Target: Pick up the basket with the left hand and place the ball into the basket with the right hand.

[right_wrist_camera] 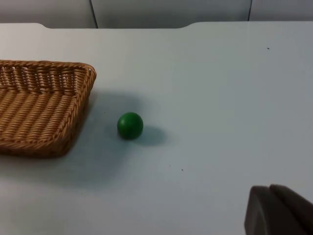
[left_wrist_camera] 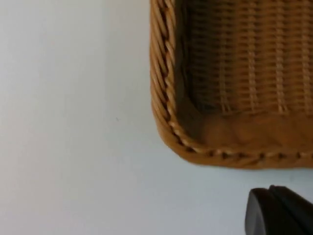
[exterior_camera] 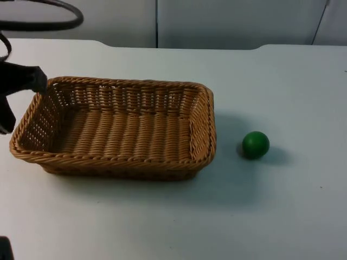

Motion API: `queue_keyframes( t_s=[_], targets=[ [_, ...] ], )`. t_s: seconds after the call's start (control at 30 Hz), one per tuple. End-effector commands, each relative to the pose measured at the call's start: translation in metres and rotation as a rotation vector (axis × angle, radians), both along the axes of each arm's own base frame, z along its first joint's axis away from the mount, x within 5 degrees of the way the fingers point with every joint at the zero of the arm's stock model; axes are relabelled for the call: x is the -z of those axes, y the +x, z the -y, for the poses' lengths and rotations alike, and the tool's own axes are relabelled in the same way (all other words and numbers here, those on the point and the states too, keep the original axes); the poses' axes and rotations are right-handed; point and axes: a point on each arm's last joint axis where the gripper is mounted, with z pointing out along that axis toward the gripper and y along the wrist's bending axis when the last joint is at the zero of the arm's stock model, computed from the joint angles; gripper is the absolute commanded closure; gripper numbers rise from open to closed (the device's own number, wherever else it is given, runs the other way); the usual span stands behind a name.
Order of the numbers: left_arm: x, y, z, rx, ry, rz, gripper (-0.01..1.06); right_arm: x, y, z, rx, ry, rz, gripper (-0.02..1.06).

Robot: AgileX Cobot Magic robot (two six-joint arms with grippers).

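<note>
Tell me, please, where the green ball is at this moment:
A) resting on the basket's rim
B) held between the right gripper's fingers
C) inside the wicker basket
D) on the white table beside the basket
D: the green ball rests on the table, apart from the empty basket, on the side away from the left gripper.

The left gripper (exterior_camera: 11, 103) is cut off by the top view's edge, a dark shape beside the wicker basket (exterior_camera: 116, 127); whether its fingers are apart or closed cannot be told. In the left wrist view the basket (left_wrist_camera: 230, 88) runs out of frame, one rounded corner showing. In the right wrist view the basket (right_wrist_camera: 44, 105) is likewise cropped at the edge.
</note>
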Motion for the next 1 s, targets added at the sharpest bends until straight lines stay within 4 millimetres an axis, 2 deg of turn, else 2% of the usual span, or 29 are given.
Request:
queue_keyframes(
  t_s=[0.0,0.07,0.3,0.37,0.43,0.47,0.5,0.53,0.6,0.97],
  targets=[
    [0.004,0.01,0.002,-0.069,0.005,0.057,1.05,0.0,0.0,0.0,0.003,0.003,0.005,1.05],
    [0.011,0.015,0.002,-0.119,-0.012,0.063,1.05,0.0,0.0,0.0,0.003,0.003,0.005,1.05],
    [0.026,0.023,0.001,-0.037,0.063,0.077,1.03,0.0,0.0,0.0,0.003,0.003,0.005,1.05],
    [0.03,0.024,0.001,0.0,0.086,0.07,0.93,0.0,0.0,0.0,0.003,0.003,0.005,1.05],
    [0.032,0.025,0.001,0.023,0.096,0.067,0.75,0.0,0.0,0.0,0.003,0.003,0.005,1.05],
    [0.032,0.025,0.001,0.023,0.096,0.067,0.75,0.0,0.0,0.0,0.003,0.003,0.005,1.05],
    [0.032,0.026,0.001,0.028,0.095,0.082,0.6,0.0,0.0,0.0,0.003,0.003,0.005,1.05],
    [0.031,0.027,0.002,0.032,0.092,0.094,0.51,0.0,0.0,0.0,0.003,0.003,0.005,1.05],
    [0.03,0.029,0.003,0.057,0.093,0.125,0.39,0.0,0.0,0.0,0.003,0.003,0.005,1.05],
    [0.027,0.041,0.007,0.235,0.144,0.282,0.38,0.0,0.0,0.0,0.003,0.003,0.005,1.05]
  ],
)
